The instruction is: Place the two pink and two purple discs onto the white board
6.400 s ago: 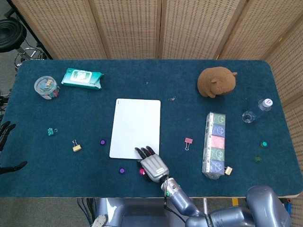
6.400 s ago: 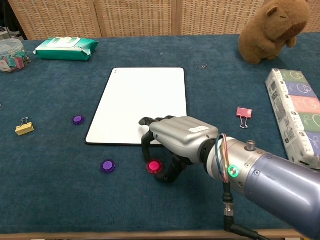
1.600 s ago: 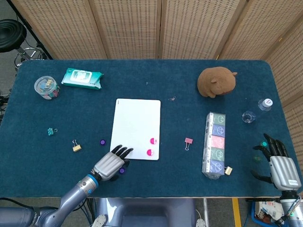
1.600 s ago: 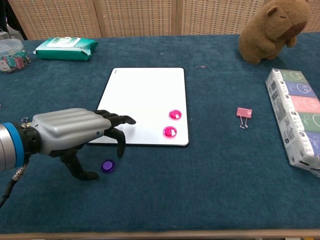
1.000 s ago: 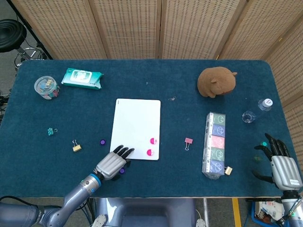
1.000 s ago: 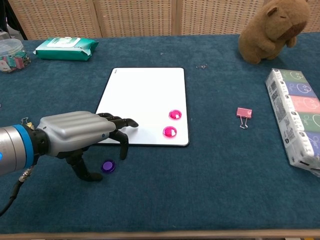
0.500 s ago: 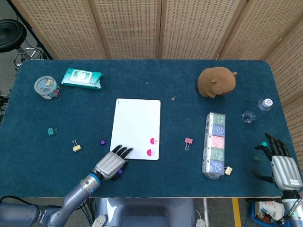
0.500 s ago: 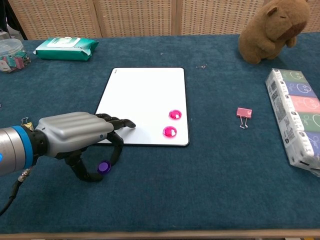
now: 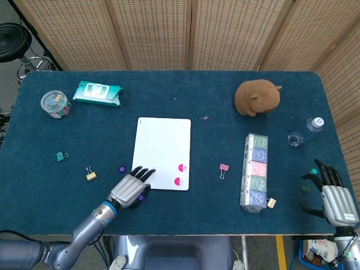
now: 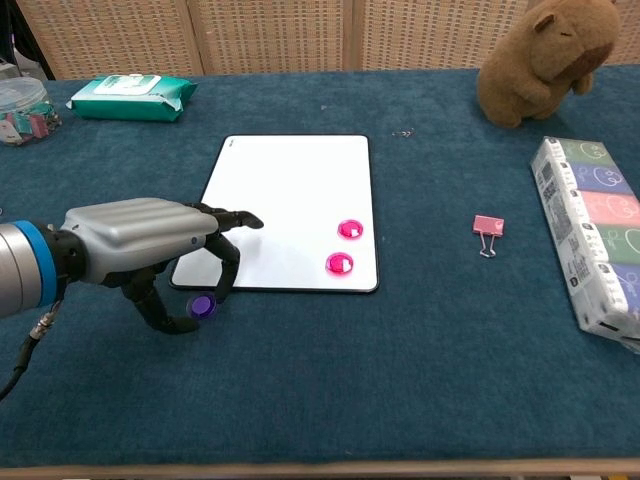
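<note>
Pinching one purple disc [image 10: 203,306] between thumb and a finger, the left hand [image 10: 150,250] sits just off the near left corner of the white board [image 10: 285,200]; its other fingers [image 10: 238,218] reach forward over the board's near left edge. The disc it holds is just off the board, close to the near edge. A second purple disc [image 9: 121,168] lies on the blue table [image 9: 185,84] just left of the board, apart from the hand. Two pink discs [image 10: 349,229] lie on the board near its right edge toward the near corner, one behind the other and a little apart.

At the table's far right edge the right hand [image 9: 334,197] hovers with fingers spread and nothing in them. Two small green discs [image 9: 314,171] lie on the table just beside its fingertips.

Counting the rest: one brown plush animal [image 9: 257,97] sits toward the back right, and one long pack of tissue packets [image 9: 258,172] lies lengthwise to the right of the board. One pink binder clip [image 9: 224,169] lies between the board and that pack, and one yellow clip [image 9: 271,202] touches the pack's near end. One clear water bottle [image 9: 306,131] stands upright near the right edge. On the left are one green pack of wipes [image 9: 97,93], one clear jar of clips [image 9: 54,103], one teal clip [image 9: 60,156] and one more yellow clip [image 9: 91,174]. One small metal clip [image 9: 204,117] lies just off the board's back right corner.
</note>
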### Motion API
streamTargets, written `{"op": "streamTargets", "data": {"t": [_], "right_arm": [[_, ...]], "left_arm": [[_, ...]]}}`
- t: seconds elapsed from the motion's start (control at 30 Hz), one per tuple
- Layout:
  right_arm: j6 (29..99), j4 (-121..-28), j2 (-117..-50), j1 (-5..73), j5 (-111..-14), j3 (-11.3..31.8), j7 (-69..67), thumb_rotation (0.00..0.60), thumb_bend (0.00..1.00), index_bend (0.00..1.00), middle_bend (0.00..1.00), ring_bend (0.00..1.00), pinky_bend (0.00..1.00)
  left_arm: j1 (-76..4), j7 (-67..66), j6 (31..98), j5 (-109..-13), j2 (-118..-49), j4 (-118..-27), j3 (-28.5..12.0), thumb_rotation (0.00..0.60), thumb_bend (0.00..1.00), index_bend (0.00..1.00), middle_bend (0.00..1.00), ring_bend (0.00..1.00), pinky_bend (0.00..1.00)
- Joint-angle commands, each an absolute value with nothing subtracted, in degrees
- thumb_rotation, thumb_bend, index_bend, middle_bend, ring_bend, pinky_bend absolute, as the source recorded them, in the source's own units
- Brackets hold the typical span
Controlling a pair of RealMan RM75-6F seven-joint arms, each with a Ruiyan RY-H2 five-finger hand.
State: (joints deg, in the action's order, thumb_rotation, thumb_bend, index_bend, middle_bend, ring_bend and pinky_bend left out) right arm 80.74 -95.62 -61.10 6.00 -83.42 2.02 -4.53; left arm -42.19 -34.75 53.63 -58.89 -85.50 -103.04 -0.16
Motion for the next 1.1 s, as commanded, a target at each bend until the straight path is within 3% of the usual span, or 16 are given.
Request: {"op": "streamTargets", "data": {"t": [0.03, 0.33, 0.83, 0.97, 1.1], "right_arm": [[80.6, -95.6, -61.1, 6.0, -83.4, 2.1, -4.6, 0.6, 0.18, 0.31, 0.0, 0.0, 0.0], [80.1, -95.6, -61.1, 6.0, -83.4, 2.2, -4.7, 0.6, 0.18, 0.31, 0.0, 0.0, 0.0], [79.3, -95.4, -61.3, 6.1, -82.9, 2.5, -4.6, 0.6, 0.18, 0.31, 0.0, 0.0, 0.0], [79.3, -95.4, -61.2, 6.1, -83.0, 2.6, -4.8, 0.6, 0.18, 0.32, 0.0, 0.0, 0.0], [79.2, -95.4, -61.2, 6.1, -83.0, 2.6, -4.9, 0.6, 0.18, 0.32, 0.0, 0.0, 0.0]], "left_arm": [[-42.5, -32.7, 53.7, -58.5, -84.6, -103.2, -1.7, 0.6, 0.35, 0.6, 0.0, 0.0, 0.0], [-45.0, -31.4, 52.3, -52.8, -84.2, -100.5, -4.9, 0.6, 0.35, 0.6, 0.0, 0.0, 0.0], [-48.6, -32.2, 50.6, -47.0, -86.9, -96.4, -5.1, 0.6, 0.35, 0.59, 0.0, 0.0, 0.0], [-49.3, -33.1, 50.8, -45.1, -87.1, -96.5, -4.6, 0.6, 0.34, 0.55, 0.0, 0.0, 0.0], [-49.6, -33.4, 51.5, -44.4, -87.3, -96.6, -4.4, 0.6, 0.34, 0.44, 0.0, 0.0, 0.0]]}}
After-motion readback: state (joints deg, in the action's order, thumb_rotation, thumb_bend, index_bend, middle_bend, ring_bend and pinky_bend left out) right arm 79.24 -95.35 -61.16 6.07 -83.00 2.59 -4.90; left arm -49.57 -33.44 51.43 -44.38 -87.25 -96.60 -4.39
